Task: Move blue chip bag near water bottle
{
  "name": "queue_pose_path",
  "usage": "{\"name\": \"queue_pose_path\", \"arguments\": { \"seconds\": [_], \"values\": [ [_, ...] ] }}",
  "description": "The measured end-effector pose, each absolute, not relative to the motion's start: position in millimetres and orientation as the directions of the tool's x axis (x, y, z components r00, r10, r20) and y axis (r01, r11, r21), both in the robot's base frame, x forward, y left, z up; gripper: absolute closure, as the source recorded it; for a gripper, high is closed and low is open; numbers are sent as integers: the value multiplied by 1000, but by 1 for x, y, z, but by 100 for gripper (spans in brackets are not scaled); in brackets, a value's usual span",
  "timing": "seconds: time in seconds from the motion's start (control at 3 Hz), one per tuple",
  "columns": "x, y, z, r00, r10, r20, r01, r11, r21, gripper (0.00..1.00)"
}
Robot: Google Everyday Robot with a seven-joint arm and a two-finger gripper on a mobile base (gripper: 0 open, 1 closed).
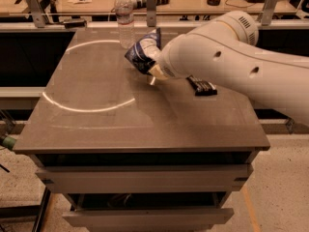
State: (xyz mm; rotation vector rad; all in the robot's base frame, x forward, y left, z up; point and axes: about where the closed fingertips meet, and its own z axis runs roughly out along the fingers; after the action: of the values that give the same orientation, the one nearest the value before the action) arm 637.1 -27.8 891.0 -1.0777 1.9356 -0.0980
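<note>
**Q:** What's shown, largest first?
**A:** Grey surface [96, 129]. White arm [231, 57] reaching in from the right. Bottle [125, 21], upright nr the far edge. Bag [142, 52], just right of the bottle & level w/ its lower half, tipped up on end. Claw [152, 72] at the bag's lower edge, mostly hidden by the arm's end. Black packet [203, 86], flat on the surface, right of the claw & apart from it.

**Q:** Claw state?
**A:** Clamped on the bag's lower corner. One tan pad [155, 75] shows under the foil. Bag looks lifted off the surface, tho contact at its bottom can't be ruled out.

**Q:** How will the bag handle?
**A:** Prob. v. light, soft & crinkly. Foil is slick & deforms, so it may swing or slip in a pinch. Best hold is a crimped seam or bunched corner, as here, not the puffed middle. Contents prob. fragile, so squeeze lightly.

**Q:** Risk nr the bottle?
**A:** It's tall & prob. light, so a nudge could tip it. Set the bag down beside it w/o touching.
</note>
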Motion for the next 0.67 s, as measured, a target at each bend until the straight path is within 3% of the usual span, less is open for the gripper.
{"name": "queue_pose_path", "arguments": {
  "seconds": [0.67],
  "values": [
    [685,-104,901,-356,-659,-663,-447,743,-499,100]
  ]
}}
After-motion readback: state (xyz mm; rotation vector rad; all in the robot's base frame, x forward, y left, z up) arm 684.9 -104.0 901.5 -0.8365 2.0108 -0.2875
